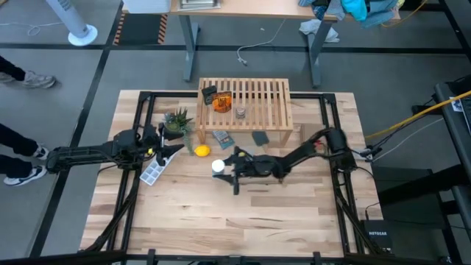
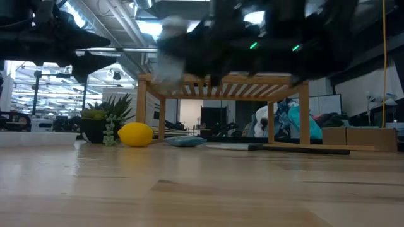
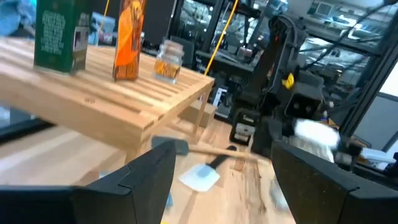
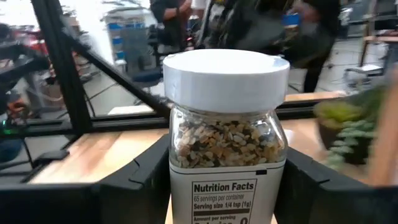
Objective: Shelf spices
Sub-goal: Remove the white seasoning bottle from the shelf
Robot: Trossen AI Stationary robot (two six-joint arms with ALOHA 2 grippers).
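The slatted wooden shelf (image 1: 254, 99) stands at the table's far middle. On its left part stand a dark square container (image 1: 210, 94), an orange one (image 1: 222, 101) and a tiny clear glass jar (image 1: 241, 112); all three also show in the left wrist view, with the glass jar (image 3: 168, 61) nearest the shelf's corner. My right gripper (image 1: 223, 168) is shut on the white-capped jar (image 4: 227, 124), in front of the shelf and above the table. My left gripper (image 1: 171, 151) is open and empty at the left, beside the potted plant (image 1: 176, 121). My right gripper pinches the jar's clear body (image 4: 180, 155) between its two fingers (image 4: 140, 183), one on each side, below the white cap (image 4: 226, 71). The fingers lie level and come from the table's right side. The jar stands upright and is lifted clear of the table.
A yellow lemon (image 1: 201, 151), a grey-blue packet (image 1: 221, 137) and a dark flat piece (image 1: 261, 138) lie on the table in front of the shelf. A white ice-cube tray (image 1: 153, 173) lies under my left arm. The near half of the tabletop (image 1: 243, 221) is bare wood.
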